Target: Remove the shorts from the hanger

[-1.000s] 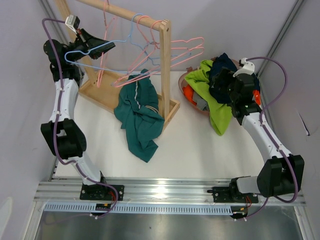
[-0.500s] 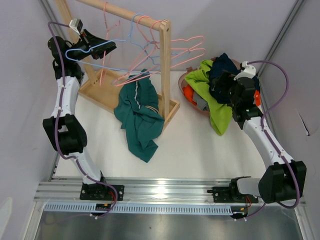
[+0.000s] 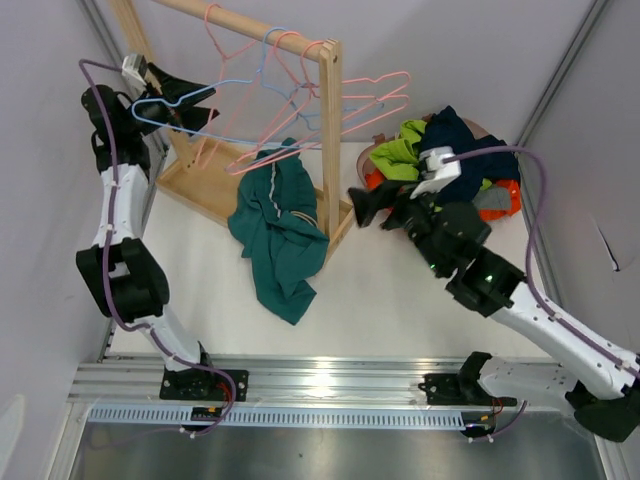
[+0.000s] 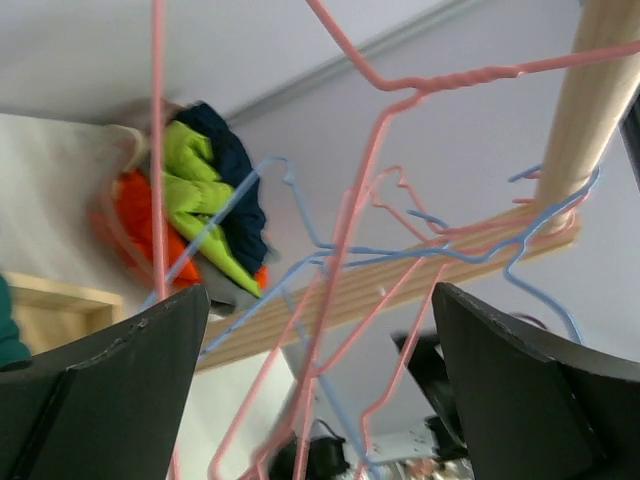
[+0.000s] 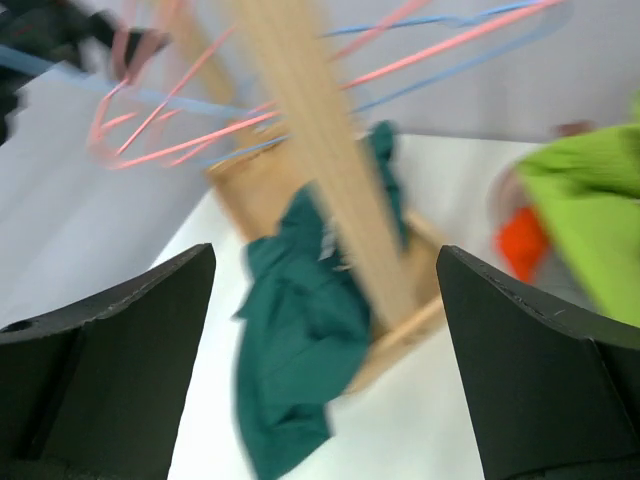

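Left hand [image 3: 195, 100] spread among wire hangers [image 3: 300, 110], right hand [image 3: 366, 206] spread facing wooden post [image 3: 330, 140], teal shorts [image 3: 278, 235] beside

Your left arm stood stretched upward along the far left side, and the left gripper [image 3: 200, 102] pointed right with its jaws spread wide. Your right arm bent inward toward the middle, the right gripper [image 3: 358, 208] aimed left, jaws equally wide.

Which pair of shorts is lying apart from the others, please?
The teal shorts, lying across the wooden rack's base; the other pairs are heaped together at the right.
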Motion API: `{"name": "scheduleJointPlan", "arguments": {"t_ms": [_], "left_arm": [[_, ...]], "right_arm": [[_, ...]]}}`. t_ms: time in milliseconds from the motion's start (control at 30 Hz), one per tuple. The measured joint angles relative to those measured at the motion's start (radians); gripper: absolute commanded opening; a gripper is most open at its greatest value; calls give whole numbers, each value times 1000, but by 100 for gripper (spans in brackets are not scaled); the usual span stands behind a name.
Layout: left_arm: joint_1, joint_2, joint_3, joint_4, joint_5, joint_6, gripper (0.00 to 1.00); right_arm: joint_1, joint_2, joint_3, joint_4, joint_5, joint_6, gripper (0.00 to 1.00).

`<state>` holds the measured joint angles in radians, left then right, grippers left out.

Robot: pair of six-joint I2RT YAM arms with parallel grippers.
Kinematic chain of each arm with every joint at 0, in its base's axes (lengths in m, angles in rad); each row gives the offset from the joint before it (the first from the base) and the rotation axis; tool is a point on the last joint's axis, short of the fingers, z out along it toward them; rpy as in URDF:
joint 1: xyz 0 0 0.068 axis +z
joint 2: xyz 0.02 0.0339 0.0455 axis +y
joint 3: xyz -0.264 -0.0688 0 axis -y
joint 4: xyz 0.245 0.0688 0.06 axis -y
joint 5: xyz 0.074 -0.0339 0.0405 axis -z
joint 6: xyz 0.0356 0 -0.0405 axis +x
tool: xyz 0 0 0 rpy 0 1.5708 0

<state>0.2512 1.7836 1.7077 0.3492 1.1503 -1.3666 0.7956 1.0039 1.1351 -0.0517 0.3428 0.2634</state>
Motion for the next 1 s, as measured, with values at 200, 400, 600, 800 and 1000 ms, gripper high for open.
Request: {"name": "scheduleJointPlan", "arguments": {"t_ms": [200,400,600,800,1000], "left_arm": [[37,-84,26,-478,-193,413,99],[37,-215,-3,-753,-406,682,99],[36,-403,-161,-815,-547,776,99],[36,-544,-270,-824,-600,803,99],[36,-661,-317,-822,-636,810,99]], "right_arm": [[299,195,72,-8,145,1,99],[329,474,107,-59,158,36,99],[299,687,247,-79,152,26,99],[216,814,336,-69,161,-5,99],[150,949,407,-67,172,-25,99]]}}
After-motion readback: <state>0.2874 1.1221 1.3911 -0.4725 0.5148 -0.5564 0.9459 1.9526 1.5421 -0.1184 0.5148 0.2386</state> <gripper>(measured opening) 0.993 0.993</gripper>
